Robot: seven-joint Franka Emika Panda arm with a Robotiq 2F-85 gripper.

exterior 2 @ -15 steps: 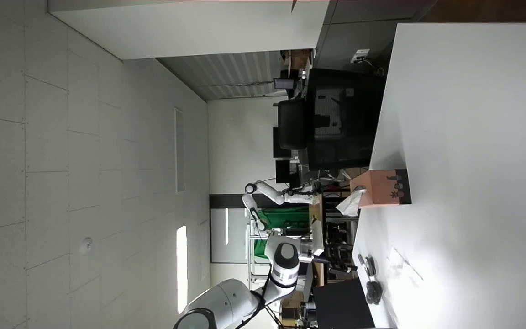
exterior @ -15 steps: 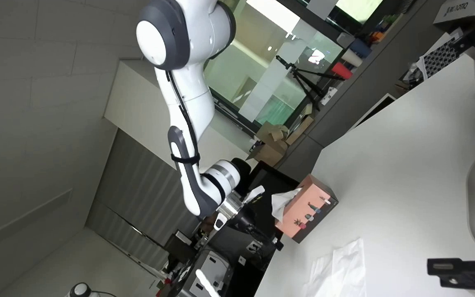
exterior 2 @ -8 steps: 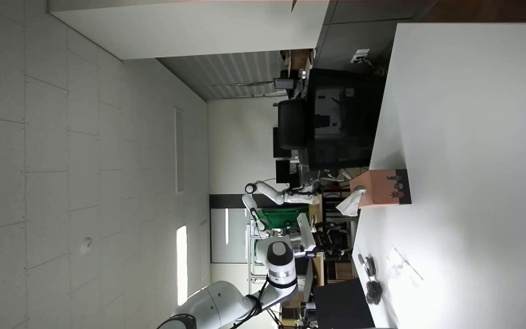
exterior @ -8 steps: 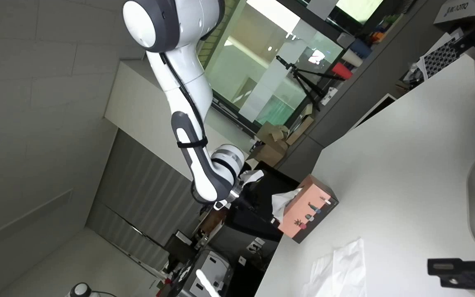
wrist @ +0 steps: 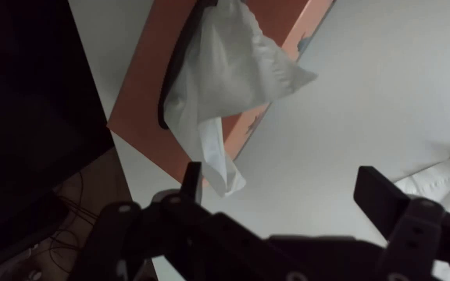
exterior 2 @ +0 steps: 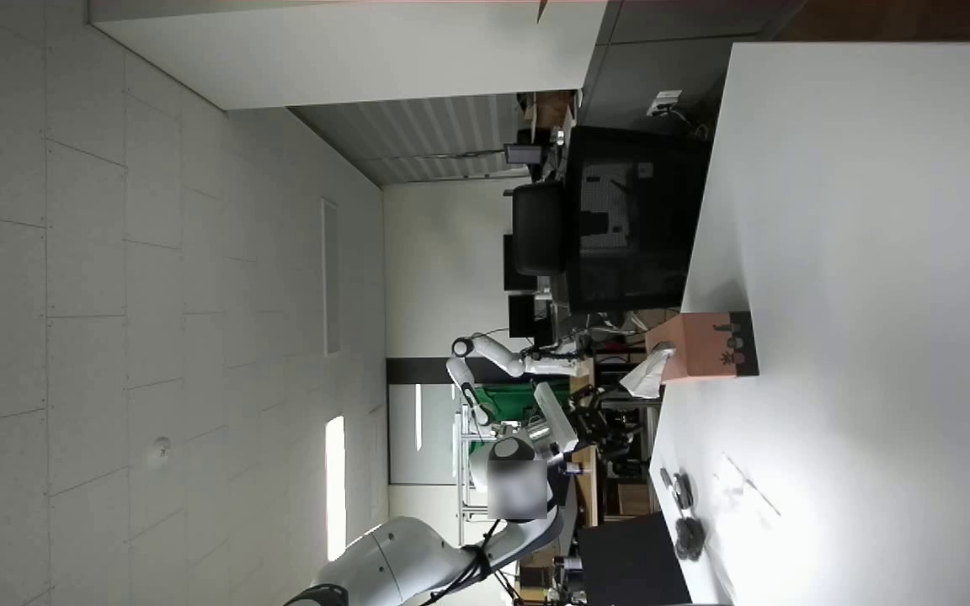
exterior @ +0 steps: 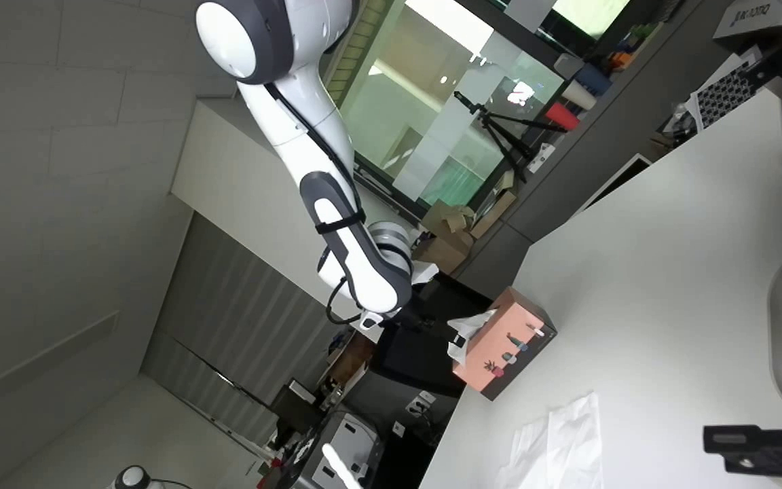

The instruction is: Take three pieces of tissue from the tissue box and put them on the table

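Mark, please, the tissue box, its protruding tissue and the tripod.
Tissue box [exterior: 505, 341]: in an exterior view, printed face.
Protruding tissue [wrist: 231, 74]: in the wrist view, middle.
Tripod [exterior: 486, 117]: in an exterior view, leg junction.

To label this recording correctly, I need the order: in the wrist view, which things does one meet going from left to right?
Dark panel, pink tissue box, loose white tissue at the right edge.

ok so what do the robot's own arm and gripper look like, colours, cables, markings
The Franka Emika Panda arm is white with dark grey panels and rounded joints. A black cable runs along it to a black strap wrapped around the arm. The Robotiq gripper is black, with jointed linkages and two blocky fingers. No lettering is readable on either.
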